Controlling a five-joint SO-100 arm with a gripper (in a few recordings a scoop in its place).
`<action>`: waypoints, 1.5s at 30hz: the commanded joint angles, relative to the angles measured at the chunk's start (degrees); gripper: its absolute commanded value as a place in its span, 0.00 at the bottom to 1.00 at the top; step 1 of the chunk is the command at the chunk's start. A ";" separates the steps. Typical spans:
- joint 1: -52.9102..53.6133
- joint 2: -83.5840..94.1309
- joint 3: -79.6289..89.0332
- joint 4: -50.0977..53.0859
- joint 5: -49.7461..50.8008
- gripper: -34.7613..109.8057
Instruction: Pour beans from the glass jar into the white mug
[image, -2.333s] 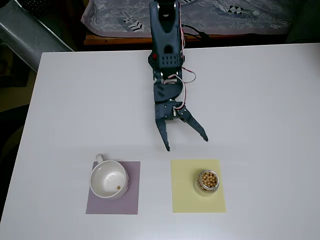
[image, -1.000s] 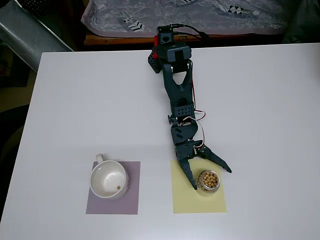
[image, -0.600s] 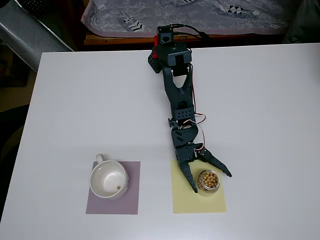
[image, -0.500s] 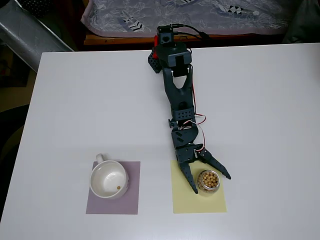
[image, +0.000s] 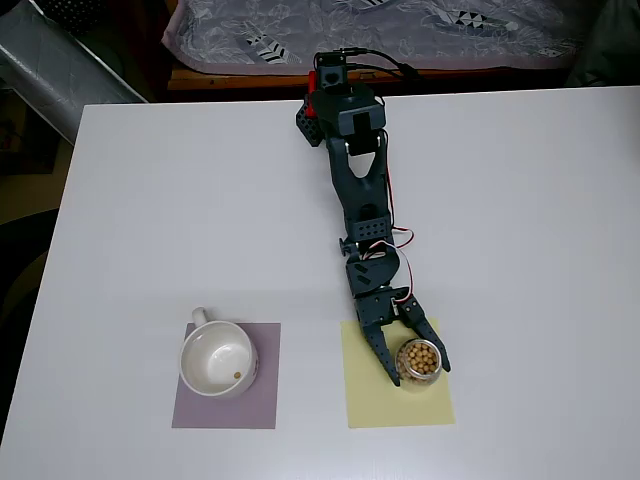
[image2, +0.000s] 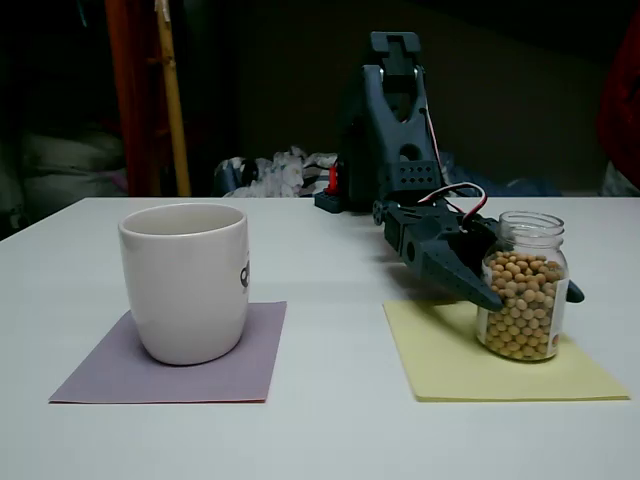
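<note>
Mug first, at the left of both views: the white mug (image: 218, 359) stands upright on a purple mat (image: 226, 392), its handle turned toward the far left corner in the overhead view, and a single bean can be made out on its floor. To its right, a strip of bare worktop (image: 180, 200) separates the purple mat from a yellow mat (image: 372, 400), on which the glass jar (image: 419, 362) stands upright and nearly full of the beans (image2: 522, 305). The mug and the jar are kept well apart.

The step in hand is judged to be the grasp of the jar. For this to be done well, the jar should be centred between the jaws and gripped around its body below the shoulder, squarely enough that it cannot twist when tilted later. The closing should be gentle and even, since a push from one finger alone could slide the jar across the mat or tip it while it is so full.

The gripper (image: 415, 366) is seen lowered around the jar, its jaws partly spread, one on each side of the glass. Both fingers lie very close to the jar wall; whether they are already touching it cannot be told. Nothing is lifted yet: the jar's base rests on the yellow mat in the fixed view.
</note>
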 joint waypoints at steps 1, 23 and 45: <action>0.18 9.23 1.85 0.35 3.34 0.35; 13.89 41.13 13.62 25.31 34.19 0.28; 23.47 38.41 13.80 30.76 55.37 0.28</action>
